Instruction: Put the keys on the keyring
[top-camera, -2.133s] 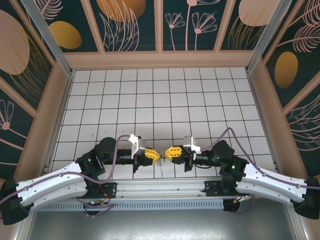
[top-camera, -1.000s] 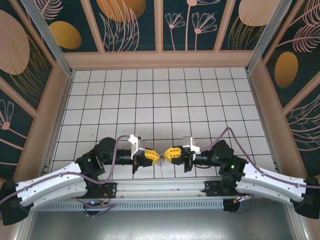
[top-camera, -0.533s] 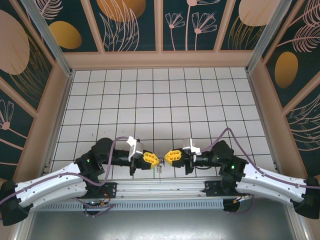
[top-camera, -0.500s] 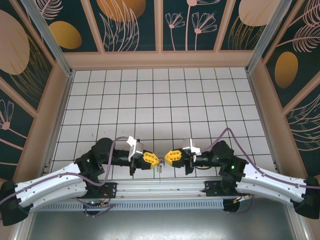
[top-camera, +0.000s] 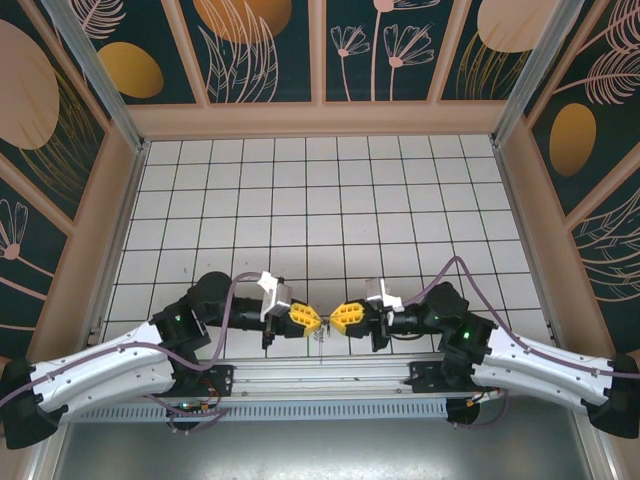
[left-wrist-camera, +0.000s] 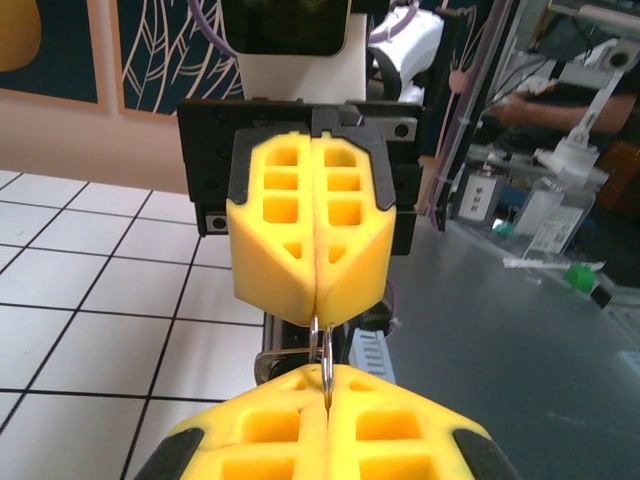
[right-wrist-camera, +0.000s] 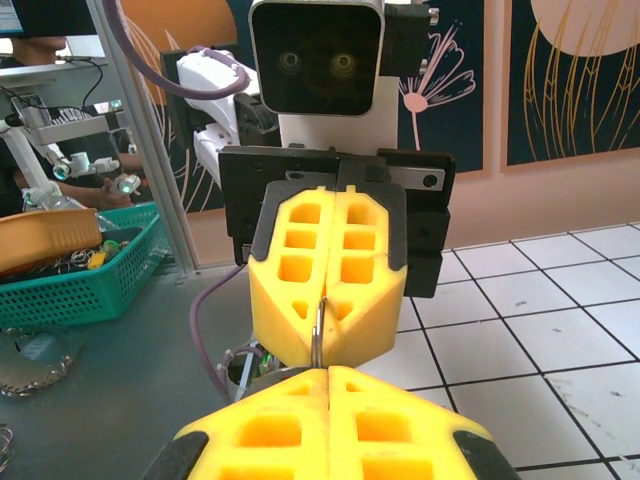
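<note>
My two yellow-fingered grippers meet tip to tip high over the near edge of the tiled floor. The left gripper (top-camera: 319, 321) (left-wrist-camera: 326, 388) is shut on a thin metal ring (left-wrist-camera: 327, 365) seen edge-on. The right gripper (top-camera: 334, 318) (right-wrist-camera: 328, 372), facing it, is shut on a second thin ring (left-wrist-camera: 315, 335) right beside the first. In the right wrist view a ring (right-wrist-camera: 316, 338) comes out of the left gripper's closed tips. A shiny metal piece (left-wrist-camera: 285, 360) hangs just below; I cannot tell if it belongs to the keys or the keyring. The keyring's oval loop is hidden.
The white tiled floor (top-camera: 320, 200) stretches away behind the grippers, boxed in by painted walls (top-camera: 320, 110). An aluminium rail (top-camera: 320, 377) runs along the near edge under both wrists. Off the table, a green basket (right-wrist-camera: 80, 270) stands beyond the left arm.
Both grippers have stayed shut. The left gripper twisted and rose slightly, the right gripper kept its height, and their tips have stayed close together.
</note>
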